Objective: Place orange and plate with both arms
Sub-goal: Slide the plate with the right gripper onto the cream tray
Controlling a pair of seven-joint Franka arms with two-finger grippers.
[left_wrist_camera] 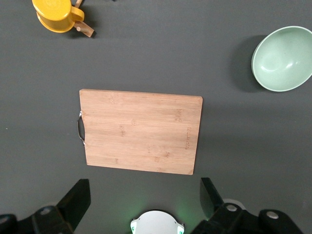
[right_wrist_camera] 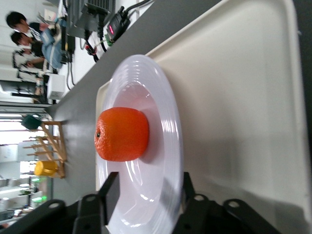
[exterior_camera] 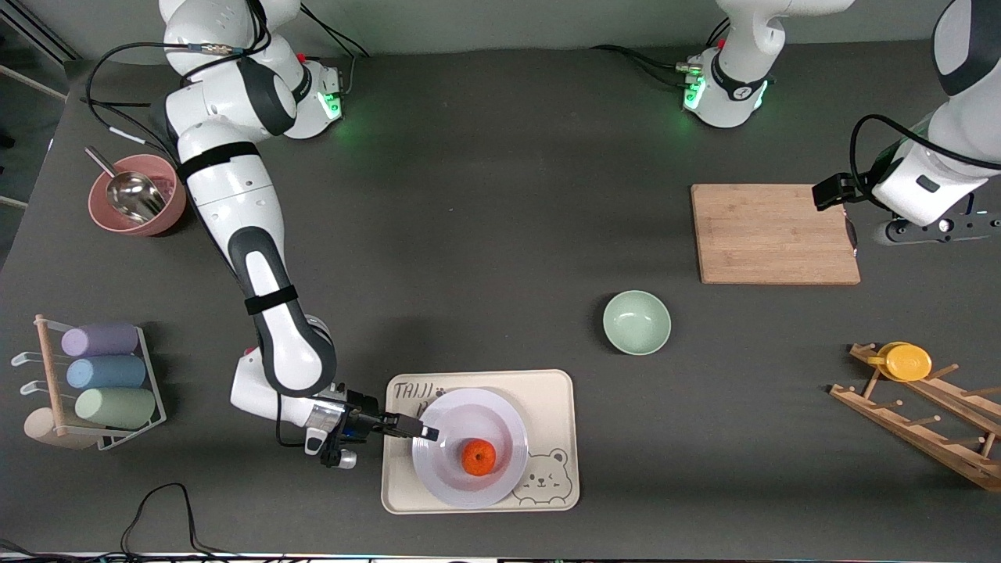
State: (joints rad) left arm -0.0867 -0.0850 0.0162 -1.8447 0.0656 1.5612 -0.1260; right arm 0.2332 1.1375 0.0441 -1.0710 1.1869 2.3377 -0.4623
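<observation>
The white plate (exterior_camera: 469, 414) lies on the cream bear tray (exterior_camera: 547, 391), near the front camera. The orange (exterior_camera: 478, 457) sits in the plate's well. My right gripper (exterior_camera: 426, 432) is at the plate's rim on the side toward the right arm's end. In the right wrist view its fingers (right_wrist_camera: 111, 187) are opening above and below the rim of the plate (right_wrist_camera: 161, 146), with the orange (right_wrist_camera: 122, 134) just past them. My left gripper (left_wrist_camera: 145, 200) is open and empty, waiting high over the wooden cutting board (left_wrist_camera: 141, 131).
A mint-green bowl (exterior_camera: 636, 322) stands between tray and cutting board (exterior_camera: 774, 233). A wooden rack with a yellow mug (exterior_camera: 907, 361) is at the left arm's end. A pink bowl with a scoop (exterior_camera: 137, 195) and a cup rack (exterior_camera: 102, 375) are at the right arm's end.
</observation>
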